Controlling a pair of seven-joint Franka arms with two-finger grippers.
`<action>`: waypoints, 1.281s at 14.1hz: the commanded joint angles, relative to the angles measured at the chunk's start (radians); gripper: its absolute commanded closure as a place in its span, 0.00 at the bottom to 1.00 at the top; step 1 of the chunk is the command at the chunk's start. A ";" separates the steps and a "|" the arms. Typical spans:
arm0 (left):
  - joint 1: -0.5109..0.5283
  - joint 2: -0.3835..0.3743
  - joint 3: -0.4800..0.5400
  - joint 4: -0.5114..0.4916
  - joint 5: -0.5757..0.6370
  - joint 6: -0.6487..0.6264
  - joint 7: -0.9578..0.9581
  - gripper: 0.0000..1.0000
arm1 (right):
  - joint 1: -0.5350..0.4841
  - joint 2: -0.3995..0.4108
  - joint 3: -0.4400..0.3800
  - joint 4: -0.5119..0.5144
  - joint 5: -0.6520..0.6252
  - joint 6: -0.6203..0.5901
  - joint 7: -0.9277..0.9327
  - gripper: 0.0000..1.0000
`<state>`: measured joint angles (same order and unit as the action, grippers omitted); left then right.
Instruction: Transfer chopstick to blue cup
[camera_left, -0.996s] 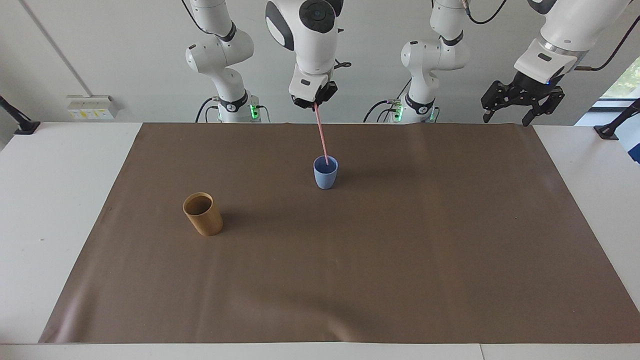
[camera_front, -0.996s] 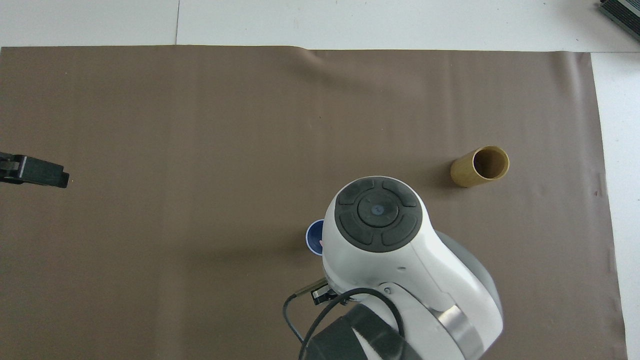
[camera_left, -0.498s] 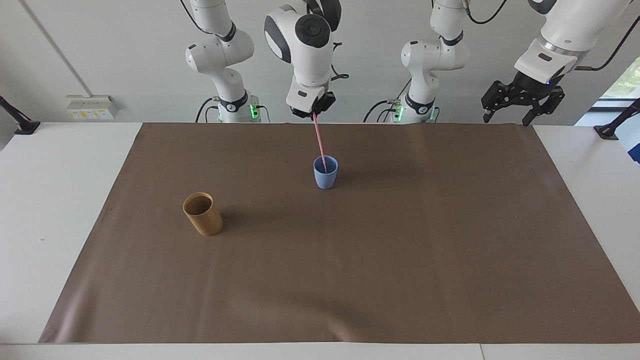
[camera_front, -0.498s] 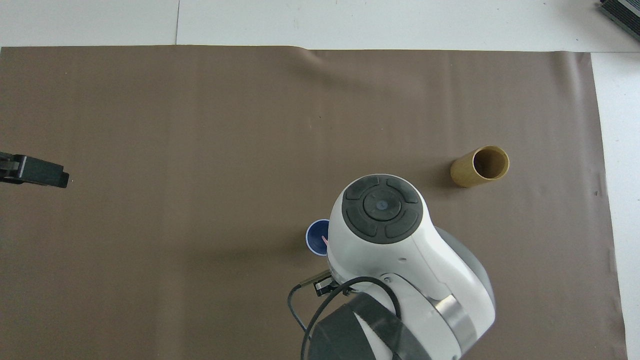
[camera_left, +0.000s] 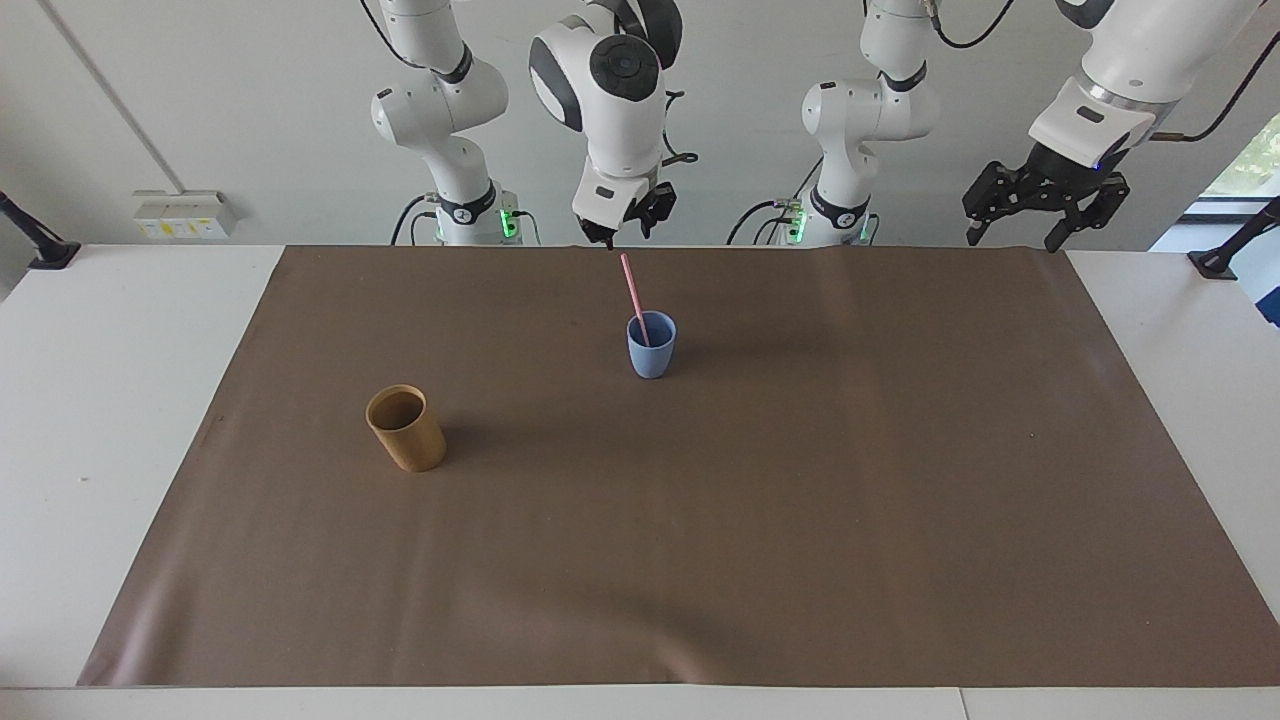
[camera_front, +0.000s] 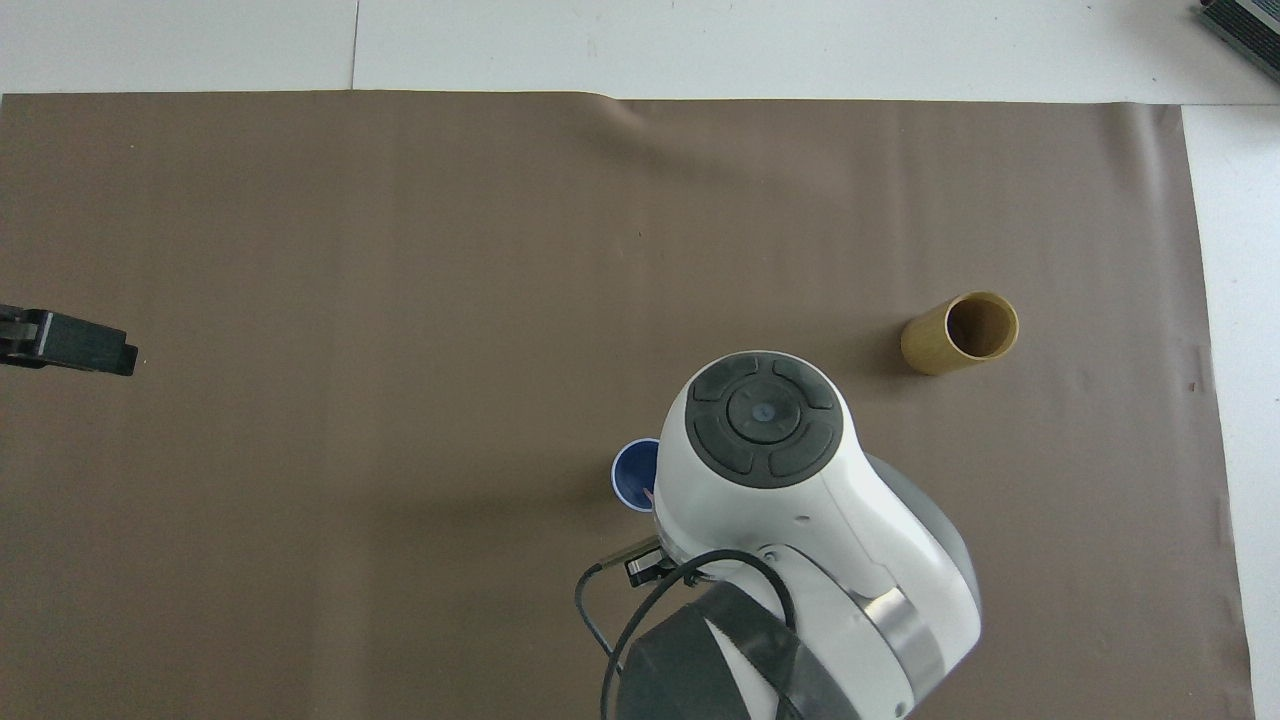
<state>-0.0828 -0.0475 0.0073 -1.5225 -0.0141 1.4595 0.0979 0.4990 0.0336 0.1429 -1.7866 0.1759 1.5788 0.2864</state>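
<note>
The tan cup (camera_left: 405, 428), a plain cylinder, stands low in the frame on the matte brown mat (camera_left: 700, 560). At centre, the smooth, tapered blue cup (camera_left: 651, 356) holds the chopstick (camera_left: 634, 298), a thin pink stick leaning on its rim. Being long, it could tip the small cup (probably light). Just above its top, the right gripper (camera_left: 627, 232) hangs spread and empty; a sideways exit could snag the stick. The left gripper (camera_left: 1012, 228) waits, spread, at the frame's upper edge.

Matt, smooth brown sheet (camera_left: 700, 560) w/ faint creases over white smooth table (camera_left: 100, 400), matt light-blue cup (camera_left: 651, 355), plastic-looking, thin smooth pink chopstick (camera_left: 633, 290), tan cup (camera_left: 408, 432) w/ dull, wood-like finish, glossy white arm shells
</note>
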 joint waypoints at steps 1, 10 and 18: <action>0.012 -0.018 -0.009 -0.018 0.013 0.005 0.005 0.00 | -0.017 -0.023 -0.002 0.006 0.004 0.012 -0.015 0.00; 0.006 -0.018 -0.009 -0.019 0.011 0.010 0.003 0.00 | -0.203 -0.074 -0.008 0.159 -0.145 0.026 0.008 0.00; 0.012 -0.017 -0.006 -0.019 0.017 0.025 0.031 0.00 | -0.364 -0.077 -0.013 0.286 -0.179 0.012 0.053 0.00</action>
<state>-0.0828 -0.0477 0.0053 -1.5225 -0.0141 1.4616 0.1010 0.1794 -0.0451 0.1192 -1.5266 0.0033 1.5947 0.3256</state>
